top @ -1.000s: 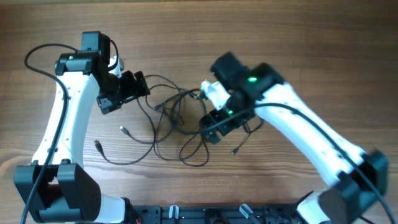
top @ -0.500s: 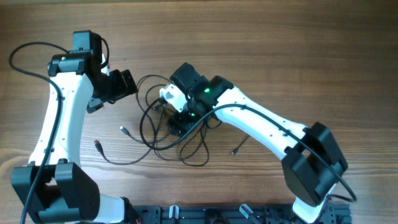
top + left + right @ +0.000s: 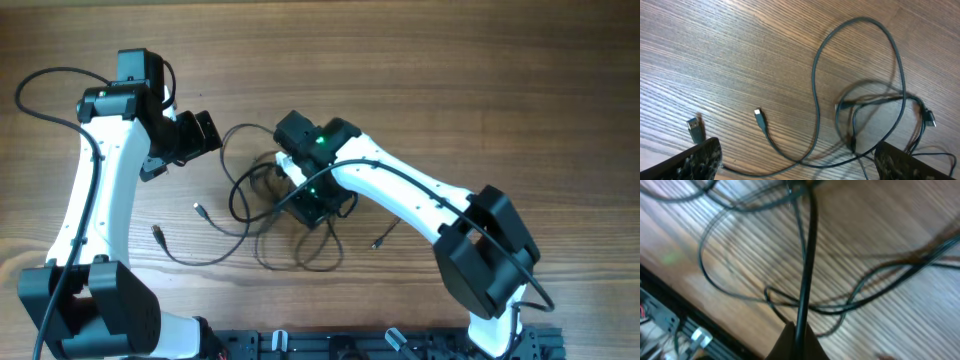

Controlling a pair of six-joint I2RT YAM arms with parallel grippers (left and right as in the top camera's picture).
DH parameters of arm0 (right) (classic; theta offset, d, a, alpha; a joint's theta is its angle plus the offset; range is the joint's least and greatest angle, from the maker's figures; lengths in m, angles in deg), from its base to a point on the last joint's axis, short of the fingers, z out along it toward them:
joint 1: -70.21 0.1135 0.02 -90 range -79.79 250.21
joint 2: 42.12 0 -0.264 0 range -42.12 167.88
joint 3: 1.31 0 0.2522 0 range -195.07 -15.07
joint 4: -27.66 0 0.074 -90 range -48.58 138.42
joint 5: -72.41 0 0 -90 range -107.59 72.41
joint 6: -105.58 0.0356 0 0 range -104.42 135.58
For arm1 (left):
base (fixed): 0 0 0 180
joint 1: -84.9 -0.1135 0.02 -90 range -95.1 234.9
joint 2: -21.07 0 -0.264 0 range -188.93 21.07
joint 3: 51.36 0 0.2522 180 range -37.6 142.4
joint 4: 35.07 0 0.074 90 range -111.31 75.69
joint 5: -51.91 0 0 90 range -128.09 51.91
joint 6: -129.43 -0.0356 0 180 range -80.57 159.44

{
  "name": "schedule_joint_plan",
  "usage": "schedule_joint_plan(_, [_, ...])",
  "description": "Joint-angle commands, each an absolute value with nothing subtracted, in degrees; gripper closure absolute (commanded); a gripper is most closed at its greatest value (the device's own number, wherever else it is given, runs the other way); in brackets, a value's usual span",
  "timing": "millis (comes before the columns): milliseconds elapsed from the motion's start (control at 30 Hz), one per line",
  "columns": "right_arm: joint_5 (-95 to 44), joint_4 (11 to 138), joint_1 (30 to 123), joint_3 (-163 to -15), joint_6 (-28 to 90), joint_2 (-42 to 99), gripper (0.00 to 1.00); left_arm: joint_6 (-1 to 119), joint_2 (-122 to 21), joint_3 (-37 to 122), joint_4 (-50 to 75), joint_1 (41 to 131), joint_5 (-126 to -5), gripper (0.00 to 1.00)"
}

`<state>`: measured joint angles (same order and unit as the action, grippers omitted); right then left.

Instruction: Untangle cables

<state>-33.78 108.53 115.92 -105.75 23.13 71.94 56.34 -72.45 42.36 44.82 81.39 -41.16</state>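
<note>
Wood table (image 3: 450, 80); cables (image 3: 813, 85) tangled at centre. Left hand (image 3: 204, 131) spread apart; right hand (image 3: 796, 331) clamped on cables.

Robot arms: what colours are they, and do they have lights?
The left arm and right arm are smooth white tubes with chunky black joints. A black cable runs along each, and a green light glows on the right arm.

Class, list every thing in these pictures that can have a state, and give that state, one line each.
cables: tangled in overlapping loops, lying on the table.
plug ends: several lie free, plugged into nothing.
left gripper: open, holding nothing.
right gripper: shut on one strand of the cables.
</note>
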Motion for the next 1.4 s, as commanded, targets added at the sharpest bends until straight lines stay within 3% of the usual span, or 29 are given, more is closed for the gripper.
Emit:
schedule_joint_plan(0, [-29.78,112.92,115.99,-116.37,24.75,63.29,0.96,56.84,-71.51,42.21,45.21,81.13,-43.22,0.00])
schedule_joint_plan(233, [-28.93,109.23,115.99,-127.58,24.51,42.66,0.96,56.80,-71.53,42.21,46.65,81.30,-45.45,0.00])
schedule_joint_plan(367, [-28.95,99.46,115.99,-127.86,24.53,33.13,0.96,55.55,-71.53,42.21,49.32,81.30,-51.46,0.08])
schedule_joint_plan(500, [-27.55,88.92,115.99,-127.86,24.51,26.52,0.96,51.53,-71.53,42.21,51.81,82.86,-55.24,0.09])
schedule_joint_plan(700, [-14.65,84.99,115.99,-127.86,20.88,23.68,0.96,49.92,-71.53,42.19,51.79,88.08,-55.24,0.07])
schedule_joint_plan(900, [-13.74,84.86,115.99,-127.86,20.05,23.66,0.96,42.64,-71.53,40.79,52.14,96.32,-57.14,0.06])
schedule_joint_plan(1200, [-8.10,85.29,115.99,-127.86,20.02,23.66,0.96,41.11,-71.53,32.70,47.85,108.52,-56.31,0.10])
schedule_joint_plan(1367, [-8.10,86.63,115.99,-127.86,20.05,23.64,0.96,41.08,-71.53,30.71,43.20,116.97,-56.29,0.00])
